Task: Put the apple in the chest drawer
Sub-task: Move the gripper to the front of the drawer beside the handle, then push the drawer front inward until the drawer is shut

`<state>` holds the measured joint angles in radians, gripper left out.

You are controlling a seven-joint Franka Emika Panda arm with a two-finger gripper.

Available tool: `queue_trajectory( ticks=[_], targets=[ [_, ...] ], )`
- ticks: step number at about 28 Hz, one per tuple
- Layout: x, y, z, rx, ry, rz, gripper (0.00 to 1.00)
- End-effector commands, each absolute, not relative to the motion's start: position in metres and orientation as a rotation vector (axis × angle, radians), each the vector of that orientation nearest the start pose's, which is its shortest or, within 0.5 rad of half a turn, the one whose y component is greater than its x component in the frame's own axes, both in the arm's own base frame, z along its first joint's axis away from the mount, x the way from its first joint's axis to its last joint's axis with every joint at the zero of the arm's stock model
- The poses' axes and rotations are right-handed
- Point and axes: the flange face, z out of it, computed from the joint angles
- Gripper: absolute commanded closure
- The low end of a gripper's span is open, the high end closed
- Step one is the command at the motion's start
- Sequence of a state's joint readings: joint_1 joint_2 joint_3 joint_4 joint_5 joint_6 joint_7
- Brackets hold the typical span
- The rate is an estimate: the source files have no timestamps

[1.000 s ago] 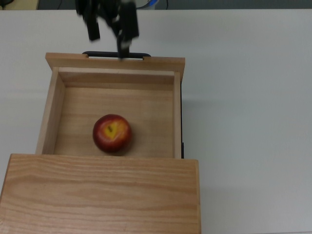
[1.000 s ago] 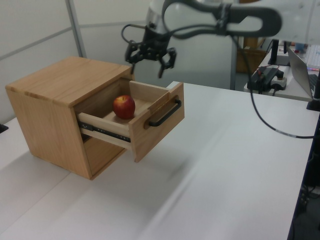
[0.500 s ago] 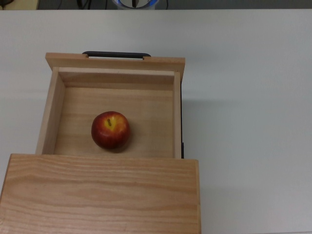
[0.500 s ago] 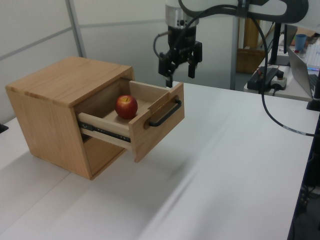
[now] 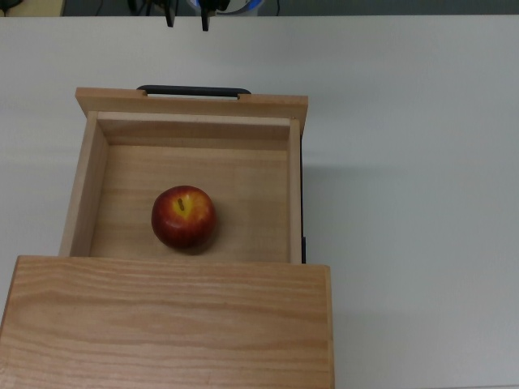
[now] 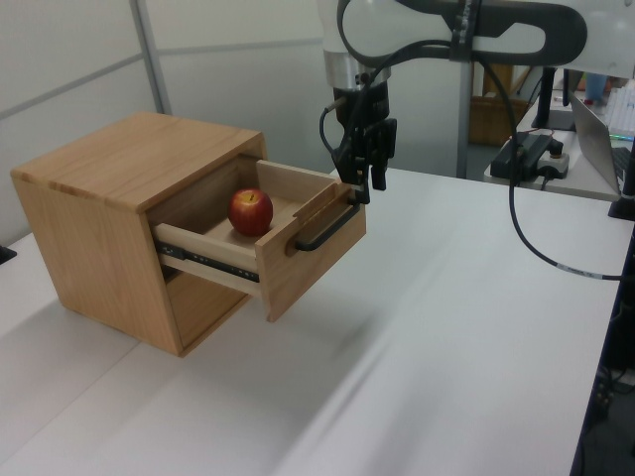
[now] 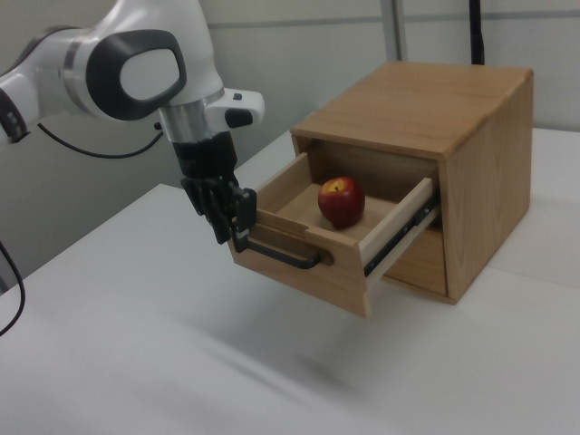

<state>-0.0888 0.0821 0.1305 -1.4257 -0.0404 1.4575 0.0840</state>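
Observation:
The apple [image 5: 183, 216] [image 6: 250, 210] [image 7: 342, 201], red with a yellowish patch, rests on the floor of the pulled-out chest drawer [image 5: 191, 104] [image 6: 296, 266] [image 7: 313, 276]. The drawer juts from the light wooden chest [image 5: 162, 324] [image 6: 99, 169] [image 7: 426, 100]. Its black bar handle [image 5: 193, 90] [image 6: 325, 226] [image 7: 281, 256] faces the arm. My gripper [image 5: 186, 18] [image 6: 363, 186] [image 7: 232, 228] hangs open and empty just beyond the drawer front, near the handle's level and apart from the apple. In the top view only its fingertips [image 5: 204, 21] show at the upper edge.
The chest stands on a white table [image 5: 413, 186] [image 6: 446, 327] [image 7: 136, 344]. A black cable [image 6: 526, 223] droops from the arm over the left view's right side. A power strip [image 6: 534, 151] and a laptop [image 6: 600, 129] lie at the left view's far right.
My gripper left the space above the drawer, swung out past its front panel and dropped to about handle height. The apple shifted slightly toward the top view's left and settled.

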Motion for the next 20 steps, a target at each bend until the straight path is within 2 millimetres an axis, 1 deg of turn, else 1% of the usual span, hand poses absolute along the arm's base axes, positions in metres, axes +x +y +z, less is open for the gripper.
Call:
queue_trajectory(
  ticks=[1, 3, 7, 10, 16, 18, 20],
  targets=[
    [0.573, 0.025, 0.617, -3.190, 0.002, 0.150, 1.00],
    [0.577, 0.026, 0.607, -3.207, -0.007, 0.171, 1.00],
    [0.582, 0.028, 0.598, -3.211, -0.013, 0.188, 1.00],
    [0.589, 0.036, 0.592, -3.214, -0.032, 0.157, 1.00],
    [0.602, 0.038, 0.578, -3.230, -0.038, 0.113, 1.00],
    [0.609, 0.044, 0.567, -3.241, -0.060, 0.105, 1.00],
    [0.614, 0.044, 0.562, -3.246, -0.063, 0.092, 1.00]
  ],
)
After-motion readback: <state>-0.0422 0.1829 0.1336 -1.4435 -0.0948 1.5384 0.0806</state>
